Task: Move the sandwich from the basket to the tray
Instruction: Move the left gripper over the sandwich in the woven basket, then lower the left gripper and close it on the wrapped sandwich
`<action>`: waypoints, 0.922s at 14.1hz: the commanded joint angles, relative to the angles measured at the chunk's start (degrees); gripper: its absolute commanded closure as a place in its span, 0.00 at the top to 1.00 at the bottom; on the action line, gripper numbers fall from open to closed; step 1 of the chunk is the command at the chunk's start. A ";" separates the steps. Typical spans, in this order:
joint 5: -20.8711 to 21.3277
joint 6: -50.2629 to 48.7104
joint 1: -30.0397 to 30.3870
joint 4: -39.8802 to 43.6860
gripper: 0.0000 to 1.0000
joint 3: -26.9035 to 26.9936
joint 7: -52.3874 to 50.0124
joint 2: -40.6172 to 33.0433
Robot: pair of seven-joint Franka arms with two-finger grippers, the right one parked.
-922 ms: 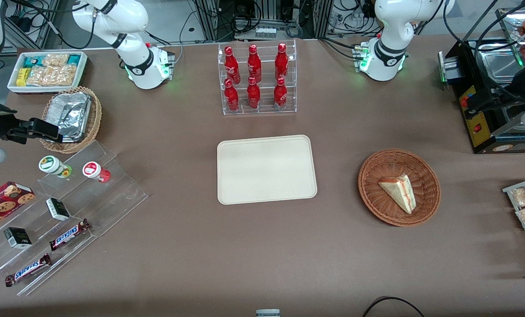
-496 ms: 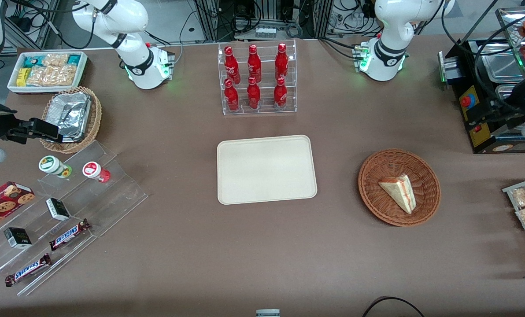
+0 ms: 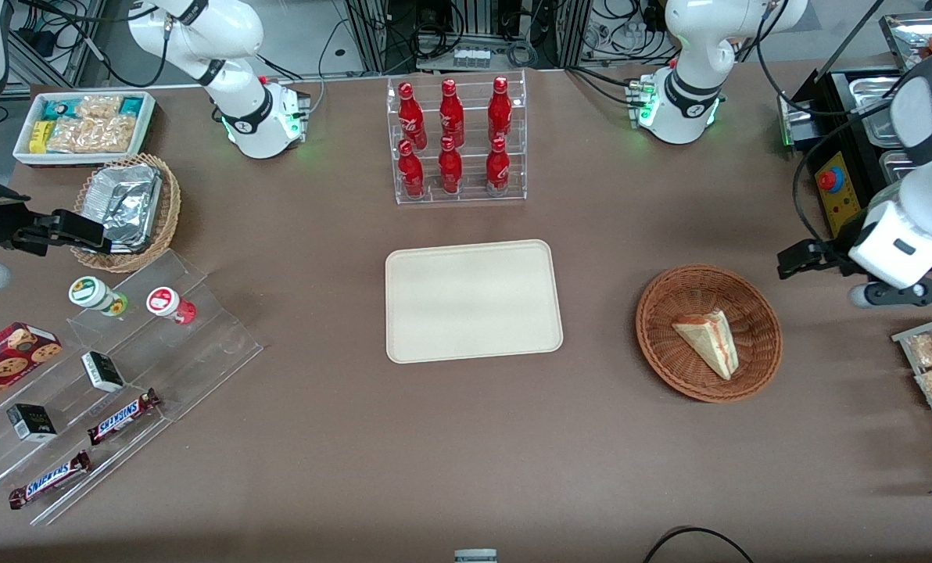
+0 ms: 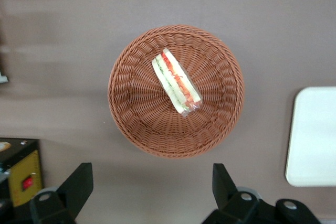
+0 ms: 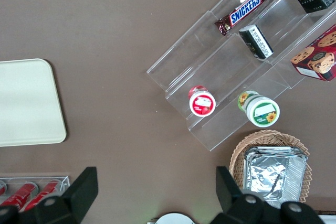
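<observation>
The sandwich point(image 3: 707, 342) point(image 4: 176, 82) lies inside the reddish-brown basket point(image 3: 708, 332) point(image 4: 176, 91), a wrapped wedge resting on the woven floor with its filling edge showing red and green. The basket sits on the brown surface point(image 3: 466, 438), toward the working arm's end, well apart from the cream tray point(image 3: 473, 300) point(image 4: 313, 135), which lies flat with nothing on it. The gripper point(image 3: 796, 259) point(image 4: 152, 182) hangs above the surface just beside the basket, farther from the front camera than the sandwich, touching neither. Its jaws are released, spread wide with nothing between them. A rack of red bottles point(image 3: 455, 139) stands farther from the front camera than the tray.
</observation>
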 commanded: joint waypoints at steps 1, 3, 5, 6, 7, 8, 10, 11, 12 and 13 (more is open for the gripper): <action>-0.05 6.69 -0.14 -7.76 1.00 0.19 -9.42 -3.06; -0.05 14.68 -0.23 -14.17 1.00 0.02 -15.06 -3.32; -0.14 22.41 -0.58 -19.10 1.00 -0.16 -21.03 -2.62; -0.31 25.85 -0.76 -21.04 1.00 -0.25 -23.41 -2.27; -0.40 28.84 -0.85 -21.84 1.00 -0.33 -25.52 -1.31; -0.40 30.26 -1.02 -21.76 1.00 -1.47 -26.59 0.44; -0.58 33.59 -1.02 -21.76 1.00 -2.62 -27.91 3.17; -0.49 35.18 -1.02 -21.76 1.00 -2.79 -29.14 4.49; -0.49 36.33 -1.11 -21.76 1.00 -2.88 -29.67 5.55; -0.23 36.86 -1.11 -21.85 1.00 -2.88 -29.59 6.34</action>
